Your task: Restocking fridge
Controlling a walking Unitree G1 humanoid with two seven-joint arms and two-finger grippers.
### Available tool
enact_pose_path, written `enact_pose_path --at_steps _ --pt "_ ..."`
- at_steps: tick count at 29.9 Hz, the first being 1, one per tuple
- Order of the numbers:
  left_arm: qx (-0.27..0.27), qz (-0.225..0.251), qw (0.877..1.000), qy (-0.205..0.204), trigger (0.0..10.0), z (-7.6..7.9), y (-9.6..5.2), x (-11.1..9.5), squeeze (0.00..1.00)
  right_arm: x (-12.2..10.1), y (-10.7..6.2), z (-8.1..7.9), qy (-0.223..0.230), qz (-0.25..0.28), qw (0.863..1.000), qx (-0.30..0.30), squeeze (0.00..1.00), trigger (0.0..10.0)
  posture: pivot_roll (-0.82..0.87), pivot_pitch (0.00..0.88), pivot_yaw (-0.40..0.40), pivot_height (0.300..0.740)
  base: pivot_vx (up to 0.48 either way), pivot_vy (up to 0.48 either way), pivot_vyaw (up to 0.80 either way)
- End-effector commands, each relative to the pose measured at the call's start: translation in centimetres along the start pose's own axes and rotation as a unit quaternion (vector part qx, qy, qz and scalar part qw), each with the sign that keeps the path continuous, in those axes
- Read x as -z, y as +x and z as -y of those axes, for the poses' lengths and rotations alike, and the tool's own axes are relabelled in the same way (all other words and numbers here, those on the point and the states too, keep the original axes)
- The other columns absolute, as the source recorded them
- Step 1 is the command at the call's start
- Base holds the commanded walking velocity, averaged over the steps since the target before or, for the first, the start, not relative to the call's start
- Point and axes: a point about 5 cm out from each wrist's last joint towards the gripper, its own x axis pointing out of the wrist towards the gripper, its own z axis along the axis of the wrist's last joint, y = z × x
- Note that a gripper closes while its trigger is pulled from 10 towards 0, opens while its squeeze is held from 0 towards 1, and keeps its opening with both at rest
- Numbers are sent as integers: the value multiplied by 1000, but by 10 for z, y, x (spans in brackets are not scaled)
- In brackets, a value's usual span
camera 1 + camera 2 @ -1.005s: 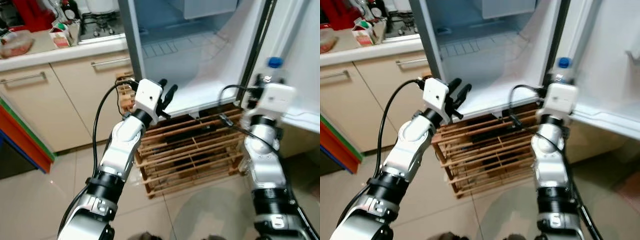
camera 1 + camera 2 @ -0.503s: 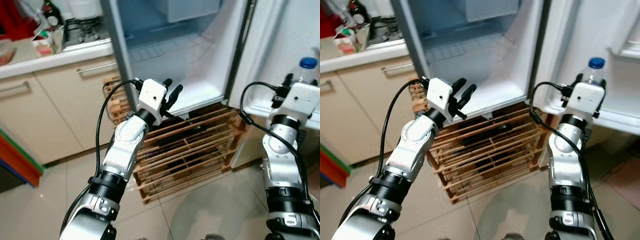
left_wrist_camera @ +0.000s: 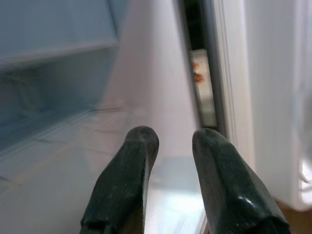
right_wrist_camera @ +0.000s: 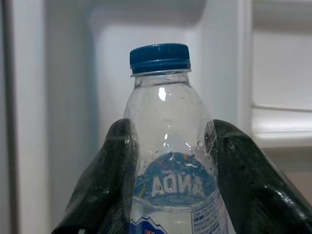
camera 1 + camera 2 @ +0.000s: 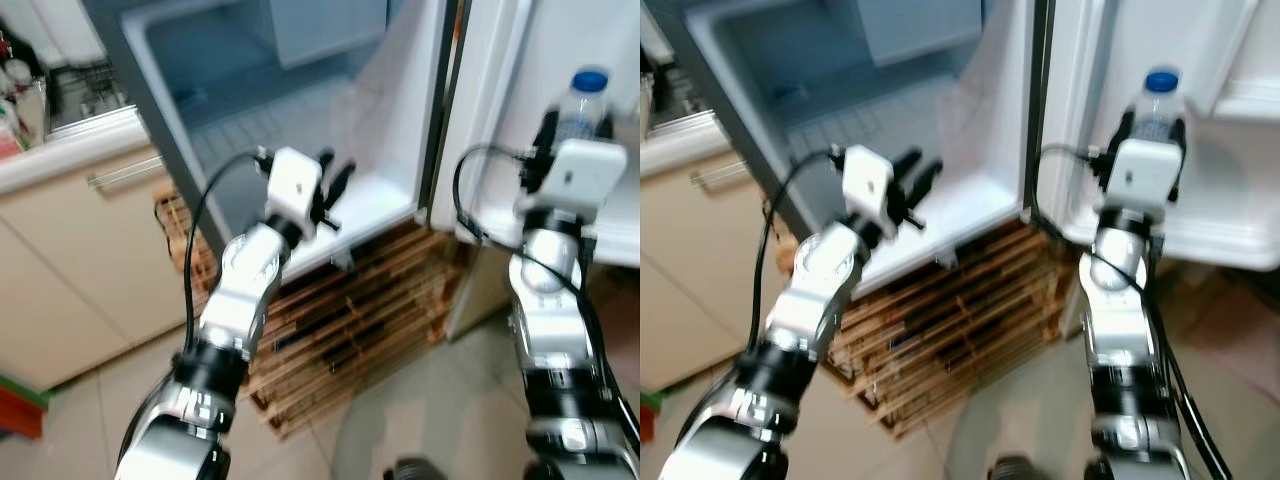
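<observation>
A clear water bottle (image 4: 170,146) with a blue cap (image 5: 588,79) stands upright between the black fingers (image 4: 105,175) of my right gripper (image 5: 1152,125), which is shut on it. The bottle is held up in front of the white inner side of the open fridge door (image 5: 1240,160), level with the door shelf (image 5: 615,235). My left gripper (image 5: 333,185) is raised at the front edge of the open fridge compartment (image 5: 260,110). Its two fingers (image 3: 129,170) stand a little apart with nothing between them.
A slatted wooden crate rack (image 5: 350,330) sits on the tiled floor below the fridge. A beige counter with cabinet doors (image 5: 90,240) runs along the left. Black cables loop from both wrists.
The view has swung to the right and blurred. My right arm now holds the bottle higher and closer to the door's inner side. The left gripper stays by the fridge's lower edge.
</observation>
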Motion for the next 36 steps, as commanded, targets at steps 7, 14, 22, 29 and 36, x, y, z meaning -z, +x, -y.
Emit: enact_pose_path --at_steps 7,14,22,29,36 --pt "-10 3 1000 11 10000 -7 -5 -2 0 -5 8 -10 9 20 1000 -18 0 10000 -110 0 115 736 0 0 0" --pt "-7 -3 1000 24 10000 -13 -15 -4 0 -3 15 -16 0 29 999 -19 0 10000 -50 18 147 736 0 0 0" --pt "0 -23 998 52 10000 -26 -32 -6 0 6 16 -15 -24 34 999 -11 0 10000 11 50 196 736 0 0 0" --pt "7 -32 998 59 10000 -30 -42 -14 0 12 13 -18 -35 35 999 -12 0 10000 40 86 229 736 0 0 0" --pt "24 -53 996 73 10000 -35 -53 -17 0 21 6 -22 -50 27 998 2 0 10000 79 102 284 736 0 0 0"
